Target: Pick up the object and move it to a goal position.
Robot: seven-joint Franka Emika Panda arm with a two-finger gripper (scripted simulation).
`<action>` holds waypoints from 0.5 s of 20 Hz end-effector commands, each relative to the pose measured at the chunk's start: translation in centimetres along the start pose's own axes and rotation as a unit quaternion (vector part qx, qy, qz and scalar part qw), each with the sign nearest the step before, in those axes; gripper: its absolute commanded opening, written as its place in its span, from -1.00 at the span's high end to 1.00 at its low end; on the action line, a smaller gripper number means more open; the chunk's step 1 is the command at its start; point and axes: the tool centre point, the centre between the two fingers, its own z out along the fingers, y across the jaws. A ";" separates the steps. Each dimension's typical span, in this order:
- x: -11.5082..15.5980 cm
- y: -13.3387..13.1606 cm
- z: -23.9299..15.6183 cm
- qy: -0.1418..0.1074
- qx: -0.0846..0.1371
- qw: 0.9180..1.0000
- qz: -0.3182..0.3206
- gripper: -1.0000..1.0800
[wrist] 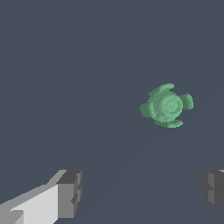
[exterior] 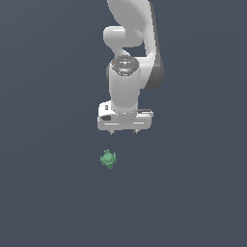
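In the exterior view, the white arm [exterior: 128,53] comes down from the top of the picture, its wrist pointing straight down over a plain dark slate-blue counter [exterior: 53,193]. The pincer [exterior: 123,131] hangs at the end of it, and only two small dark fingertips [exterior: 111,130] peep out beneath the wide white hand block, set well apart from each other. The object [exterior: 108,158] — a tiny green knobbly lump, far smaller than the hand block — lies on the counter below the pincer in the picture, a little toward the exterior view's left. It is clear of the fingertips; nothing touches it. How high the pincer hangs above the counter cannot be told from this view.

In the wrist view, the camera looks down on the same flat dark surface. The object [wrist: 166,106] shows as a rounded green body with short stubby lobes sticking out around it, lying alone on the bare counter. Two grey finger pads [wrist: 70,193] stand at opposite sides of the picture with a wide gap between them — the pincer [wrist: 141,190] is spread apart and holds nothing. The object lies outside that gap, away from both pads, nearer the pad that is cut off by the picture's edge.
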 end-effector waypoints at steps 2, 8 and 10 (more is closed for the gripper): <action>0.0 -0.1 0.0 0.000 0.000 1.000 -0.001 -0.92; 0.0 -1.9 -0.7 0.003 0.000 1.000 -0.031 -0.92; -0.1 -2.3 -0.8 0.004 0.000 0.999 -0.039 -0.92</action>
